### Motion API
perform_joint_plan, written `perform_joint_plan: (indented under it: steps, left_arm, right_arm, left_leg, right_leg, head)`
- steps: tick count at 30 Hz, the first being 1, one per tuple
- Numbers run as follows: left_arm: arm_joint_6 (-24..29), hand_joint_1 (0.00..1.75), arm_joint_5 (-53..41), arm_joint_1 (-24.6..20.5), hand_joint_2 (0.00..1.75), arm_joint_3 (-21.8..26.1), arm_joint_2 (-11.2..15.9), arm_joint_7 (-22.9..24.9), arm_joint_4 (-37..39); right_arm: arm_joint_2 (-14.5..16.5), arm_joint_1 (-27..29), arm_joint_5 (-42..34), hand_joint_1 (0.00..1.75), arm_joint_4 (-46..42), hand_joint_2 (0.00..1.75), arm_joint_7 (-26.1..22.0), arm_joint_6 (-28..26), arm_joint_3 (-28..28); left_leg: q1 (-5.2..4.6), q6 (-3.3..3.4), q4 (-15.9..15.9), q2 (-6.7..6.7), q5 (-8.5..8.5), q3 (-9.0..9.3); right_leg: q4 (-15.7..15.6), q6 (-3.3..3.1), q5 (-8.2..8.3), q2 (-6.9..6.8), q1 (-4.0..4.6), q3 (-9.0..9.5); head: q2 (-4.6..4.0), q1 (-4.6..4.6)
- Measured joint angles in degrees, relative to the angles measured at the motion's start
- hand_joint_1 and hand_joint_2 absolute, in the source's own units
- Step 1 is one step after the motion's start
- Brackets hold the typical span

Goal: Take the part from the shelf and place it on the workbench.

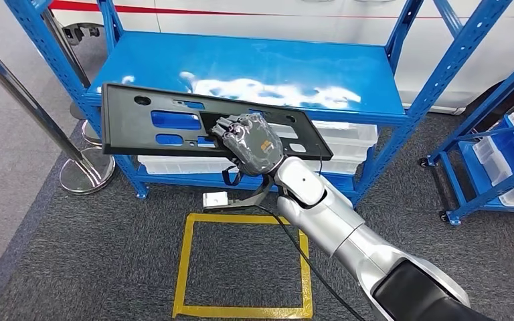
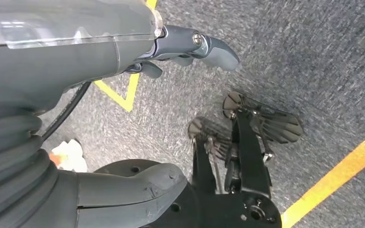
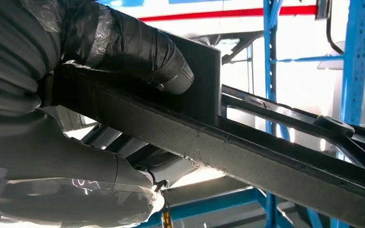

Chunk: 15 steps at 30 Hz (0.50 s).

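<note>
While the right hand (image 1: pixel 249 142) clamps its dark, film-wrapped fingers (image 3: pixel 138 47) over the near edge, the part (image 1: pixel 134 124), a flat matte-black panel with rounded slots, is held tilted in front of the glossy blue steel shelf (image 1: pixel 254 70). The left hand (image 2: pixel 123 57) hangs above coarse grey carpet, fingers apart, holding nothing.

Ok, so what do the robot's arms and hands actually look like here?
The right arm is glossy silver with rounded segments, a black section lower down and a thin black cable alongside. The right hand is dark grey under clear plastic film, with an orange mark on its back. The left hand has a grey ribbed cover, a thick grey thumb and a clear shell.
</note>
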Motion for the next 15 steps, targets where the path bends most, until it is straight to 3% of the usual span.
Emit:
perform_joint_plan:
  steps: [1,3,4,5,7,8,9,10,12,14,15]
  left_arm:
    - [0.0,0.00,-0.1,0.0,1.75,0.1,0.0,0.0,0.0]
    - [-0.1,0.00,-0.3,0.1,1.75,0.2,0.1,-0.1,0.0]
    - [-0.1,0.00,-0.4,0.1,1.75,0.2,0.1,-0.2,0.0]
    - [-0.2,0.00,-0.4,0.1,1.75,0.2,0.2,-0.3,0.0]
    - [-0.3,0.00,-0.7,0.1,1.75,0.2,0.2,-0.5,0.0]
    - [-0.4,0.00,-0.8,0.1,1.75,0.2,0.2,-0.6,0.0]
    - [-0.4,0.00,-0.9,0.0,1.75,0.2,0.2,-0.7,0.0]
    - [-0.5,0.00,-1.0,0.0,1.75,0.2,0.3,-0.7,0.0]
    - [-0.6,0.00,-1.0,-0.1,1.75,0.2,0.3,-0.8,0.0]
    - [-0.7,0.00,-1.1,-0.2,1.75,0.2,0.4,-0.8,0.0]
    - [-0.8,0.00,-1.2,-0.2,1.75,0.2,0.4,-0.9,0.0]
  right_arm:
    - [0.1,-0.1,0.0,1.75,0.0,1.75,0.0,0.2,0.0]
    - [0.1,-0.3,0.1,1.75,-0.1,1.75,0.2,0.4,0.0]
    - [0.2,-0.3,0.2,1.75,-0.1,1.75,0.3,0.5,0.0]
    - [0.3,-0.3,0.2,1.75,-0.1,1.75,0.4,0.6,0.0]
    - [0.5,-0.3,0.3,1.75,-0.1,1.75,0.5,0.9,0.0]
    - [0.5,-0.3,0.4,1.75,-0.1,1.75,0.6,1.1,0.0]
    - [0.5,-0.3,0.5,1.75,-0.1,1.75,0.6,1.2,0.0]
    - [0.5,-0.3,0.5,1.75,0.0,1.75,0.6,1.2,0.0]
    - [0.5,-0.3,0.5,1.75,-0.1,1.75,0.7,1.2,0.0]
    - [0.5,-0.3,0.5,1.75,-0.2,1.75,0.7,1.2,0.0]
    - [0.5,-0.3,0.5,1.75,-0.3,1.75,0.7,1.2,-0.1]
  left_leg:
    - [0.10,-0.34,-0.3,0.02,0.64,-0.07]
    - [0.11,-0.99,-0.8,-0.11,1.22,-0.36]
    - [0.07,-1.27,-0.1,-0.22,-0.05,-0.86]
    - [0.06,-1.57,1.7,-0.33,-2.46,-1.52]
    - [0.43,-2.09,8.2,-0.39,-8.57,-2.98]
    - [0.60,-2.36,11.7,-0.38,-10.18,-3.40]
    - [0.79,-2.62,14.4,-0.37,-10.32,-3.44]
    - [0.99,-2.89,15.5,-0.37,-9.11,-2.74]
    - [1.47,-3.43,12.2,-0.37,-6.20,1.41]
    - [1.56,-3.56,4.8,-0.52,-7.24,7.07]
    - [1.48,-3.30,2.2,-0.62,-8.44,8.62]
  right_leg:
    - [-1.5,-0.18,-0.21,-0.01,0.19,0.60]
    - [-2.5,-0.55,1.34,-0.17,0.09,-0.10]
    - [-3.0,-0.89,2.28,-0.29,-0.15,-0.60]
    - [-3.5,-1.11,3.31,-0.40,-0.40,-1.33]
    - [-3.5,-1.38,4.96,-0.43,-0.54,-3.13]
    - [-3.2,-1.26,5.59,-0.45,-0.56,-4.17]
    - [-2.8,-1.12,6.16,-0.48,-0.61,-5.25]
    - [-2.3,-0.90,6.69,-0.52,-0.72,-6.47]
    - [-0.9,-0.29,7.55,-0.58,-0.99,-8.85]
    - [0.5,0.40,8.19,-0.54,-0.99,-10.64]
    - [0.9,0.73,8.55,-0.52,-0.88,-11.12]
  head:
    - [0.00,-0.01]
    - [0.00,0.00]
    - [0.00,-0.01]
    - [0.00,-0.01]
    - [0.00,-0.01]
    - [0.00,-0.01]
    - [0.00,-0.01]
    - [0.00,-0.01]
    - [0.00,-0.02]
    - [0.00,-0.01]
    - [0.00,0.00]
